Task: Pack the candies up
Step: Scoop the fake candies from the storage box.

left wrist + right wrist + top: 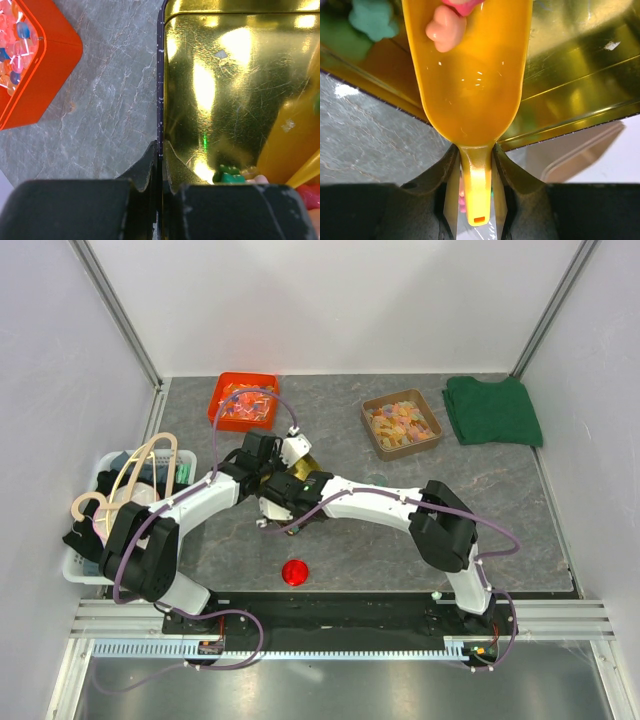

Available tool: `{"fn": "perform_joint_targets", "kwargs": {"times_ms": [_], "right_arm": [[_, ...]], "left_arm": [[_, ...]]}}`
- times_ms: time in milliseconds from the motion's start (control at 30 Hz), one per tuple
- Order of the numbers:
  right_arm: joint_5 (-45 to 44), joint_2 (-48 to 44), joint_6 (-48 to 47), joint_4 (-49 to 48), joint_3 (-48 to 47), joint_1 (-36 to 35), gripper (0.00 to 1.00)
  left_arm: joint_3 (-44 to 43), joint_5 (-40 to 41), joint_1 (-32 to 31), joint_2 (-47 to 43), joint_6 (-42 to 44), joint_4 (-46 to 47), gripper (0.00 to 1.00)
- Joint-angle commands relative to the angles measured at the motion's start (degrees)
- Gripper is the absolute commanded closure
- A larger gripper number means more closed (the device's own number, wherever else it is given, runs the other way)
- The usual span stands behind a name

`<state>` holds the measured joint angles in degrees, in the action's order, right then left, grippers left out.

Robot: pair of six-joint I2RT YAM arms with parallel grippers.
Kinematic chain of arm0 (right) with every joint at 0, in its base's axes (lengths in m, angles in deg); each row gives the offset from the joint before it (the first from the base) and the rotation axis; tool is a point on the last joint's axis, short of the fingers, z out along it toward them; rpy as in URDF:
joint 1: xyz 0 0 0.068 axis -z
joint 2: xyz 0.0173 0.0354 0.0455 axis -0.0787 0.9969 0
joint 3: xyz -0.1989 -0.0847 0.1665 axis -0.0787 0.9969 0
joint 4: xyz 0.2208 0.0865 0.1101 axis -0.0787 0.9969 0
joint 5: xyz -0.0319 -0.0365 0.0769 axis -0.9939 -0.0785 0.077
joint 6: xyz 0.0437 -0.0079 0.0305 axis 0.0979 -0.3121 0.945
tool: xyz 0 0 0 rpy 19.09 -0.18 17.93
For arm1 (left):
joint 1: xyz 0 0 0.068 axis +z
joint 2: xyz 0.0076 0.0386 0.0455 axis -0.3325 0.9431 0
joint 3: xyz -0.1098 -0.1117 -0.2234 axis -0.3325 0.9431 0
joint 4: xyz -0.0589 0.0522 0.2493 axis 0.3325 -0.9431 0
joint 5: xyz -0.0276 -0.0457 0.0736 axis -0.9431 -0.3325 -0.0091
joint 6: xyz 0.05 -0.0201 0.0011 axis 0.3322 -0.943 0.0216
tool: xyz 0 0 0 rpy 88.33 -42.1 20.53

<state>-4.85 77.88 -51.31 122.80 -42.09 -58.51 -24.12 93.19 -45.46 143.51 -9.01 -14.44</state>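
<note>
Overhead and wrist views, ordered left to right about the gold tin [310, 470] at the middle of the grey table [520, 520]. Far left of the tin: one white basket [70, 568] holding pale wooden hangers [150, 455] and dark items too jumbled to count. Left of and behind the tin: one orange-red tray [218, 398] filled with red-pink wrapped sweets [240, 405]. At the tin's left wall: the left gripper [159, 150], its fingers pressed together on the thin wall, one inside and one outside. Inside the tin: a mostly bare, mirror-bright floor and the candies [229, 176] gathered at its near end, among them one green candy [372, 17]. Over the tin: one yellow scoop [470, 75], its handle pinched between the fingers of the right gripper [475, 165]; in its bowl lies one peach-pink candy [444, 27], with the edge of a brighter pink one above it. In front of the tin: one red round disc [294, 572] on the table. Right of and behind the tin: one brown tray [431, 412] of orange-yellow gummies [400, 425]. Far right: one folded green cloth [492, 410].
</note>
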Motion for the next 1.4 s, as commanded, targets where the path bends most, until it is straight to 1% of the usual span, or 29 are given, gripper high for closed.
{"fn": "perform_joint_targets", "kwargs": {"times_ms": [0,267,467,667,933,1033,1133,1367], "right_arm": [[4.4,-3.0,4.2,-3.0,-2.4,1.7,1.0],[4.3,-4.6,4.5,-3.9,-4.3,2.1,1.0],[6.6,-7.1,5.7,-4.7,-3.6,2.4,1.0],[10.2,-10.8,6.8,-9.4,3.7,3.0,1.0],[14.6,-14.9,7.5,-12.3,9.6,3.7,1.0],[17.4,-17.3,6.7,-12.0,11.9,3.8,1.0],[19.7,-20.1,5.7,-11.1,13.4,3.9,1.0],[23.3,-28.0,3.8,-7.3,12.1,4.2,1.0]], "left_arm": [[0.4,-0.1,0.0,-1.1,-2.3,2.2,0.98],[0.1,0.5,0.6,1.5,-1.9,2.2,0.98],[-0.9,-0.7,3.0,3.8,-2.1,1.9,0.98],[-1.6,-2.2,4.9,4.7,-2.4,1.7,0.98],[-3.6,-3.8,7.0,5.6,-3.8,0.7,0.98],[-4.6,-4.3,8.2,6.9,-4.3,-0.3,0.98],[-5.8,-6.9,9.3,8.1,-4.9,-1.2,0.98],[-6.5,-9.3,10.9,10.7,-4.0,-1.8,0.96]]}}
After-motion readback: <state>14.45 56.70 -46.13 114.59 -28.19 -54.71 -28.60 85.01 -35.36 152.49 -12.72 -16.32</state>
